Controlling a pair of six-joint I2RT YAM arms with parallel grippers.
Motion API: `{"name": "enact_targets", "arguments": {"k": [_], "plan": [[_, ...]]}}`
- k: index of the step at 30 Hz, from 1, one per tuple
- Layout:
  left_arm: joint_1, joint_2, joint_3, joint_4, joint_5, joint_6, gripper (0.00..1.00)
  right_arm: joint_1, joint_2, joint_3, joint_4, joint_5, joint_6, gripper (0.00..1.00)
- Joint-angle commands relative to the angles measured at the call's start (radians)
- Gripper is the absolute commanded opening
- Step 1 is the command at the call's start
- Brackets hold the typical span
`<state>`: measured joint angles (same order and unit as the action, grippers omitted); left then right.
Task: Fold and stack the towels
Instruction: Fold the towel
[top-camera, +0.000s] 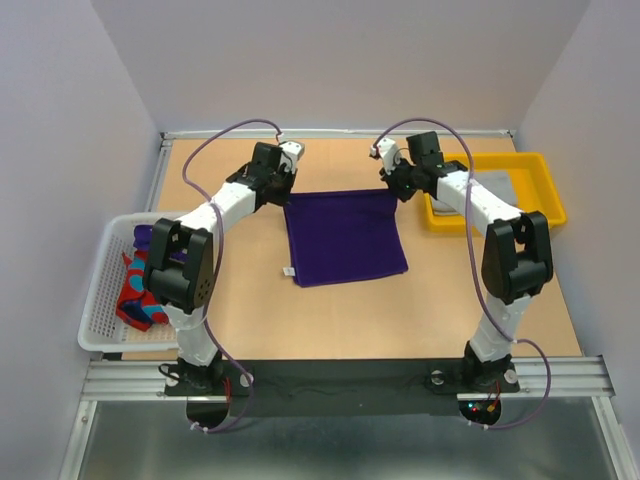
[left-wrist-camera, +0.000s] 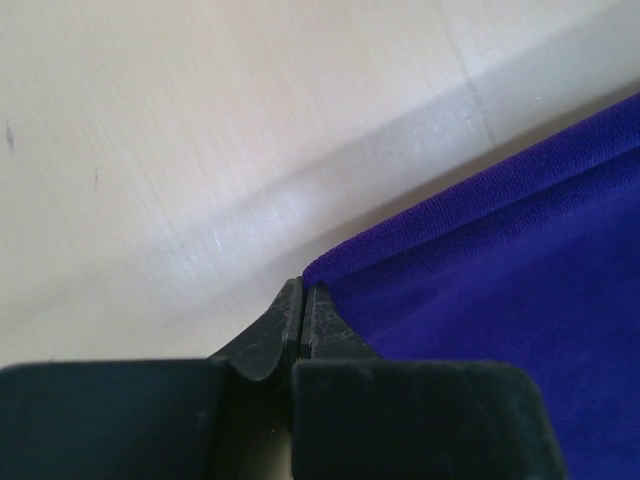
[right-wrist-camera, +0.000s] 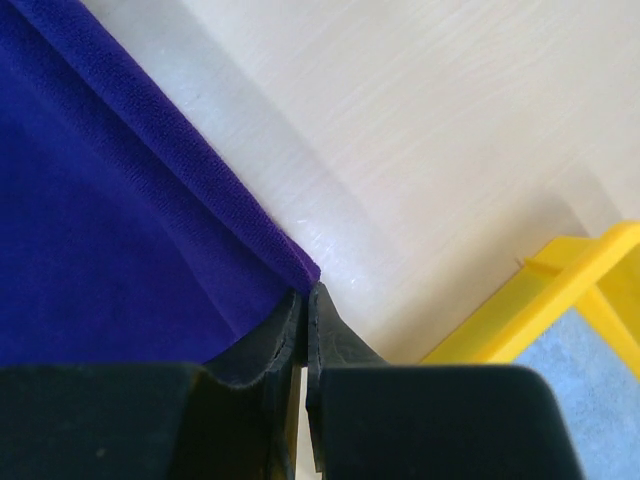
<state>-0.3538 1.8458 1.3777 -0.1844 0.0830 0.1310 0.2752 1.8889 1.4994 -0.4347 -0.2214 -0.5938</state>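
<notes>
A deep purple towel (top-camera: 345, 238) is spread out in the middle of the table, its far edge held up by both grippers. My left gripper (top-camera: 284, 196) is at its far left corner. The left wrist view shows that gripper (left-wrist-camera: 303, 290) shut, pinching the corner of the purple towel (left-wrist-camera: 500, 280). My right gripper (top-camera: 396, 192) is at the far right corner. In the right wrist view it (right-wrist-camera: 306, 292) is also shut on the purple towel (right-wrist-camera: 110, 250) at its tip. A grey towel (top-camera: 497, 186) lies in the yellow tray. A red towel with blue marks (top-camera: 135, 300) and another purple towel (top-camera: 145, 237) sit in the basket.
The yellow tray (top-camera: 548, 180) stands at the far right, close beside my right gripper, its corner (right-wrist-camera: 520, 320) showing in the right wrist view. The white mesh basket (top-camera: 100, 300) sits at the left edge. A small white tag (top-camera: 289, 271) marks the spread towel's near left corner.
</notes>
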Motion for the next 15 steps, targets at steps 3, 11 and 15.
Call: {"name": "enact_targets", "arguments": {"k": [3,11,15], "plan": [[0.007,-0.132,-0.106,0.022,0.006,-0.08,0.0,-0.014,-0.105,-0.102,0.047,0.053,0.025,0.01],[-0.016,-0.258,-0.262,0.026,0.038,-0.206,0.0,-0.013,-0.215,-0.235,0.056,0.036,0.09,0.01],[-0.028,-0.332,-0.345,0.036,0.067,-0.274,0.0,-0.013,-0.277,-0.303,0.053,0.034,0.133,0.01]]}}
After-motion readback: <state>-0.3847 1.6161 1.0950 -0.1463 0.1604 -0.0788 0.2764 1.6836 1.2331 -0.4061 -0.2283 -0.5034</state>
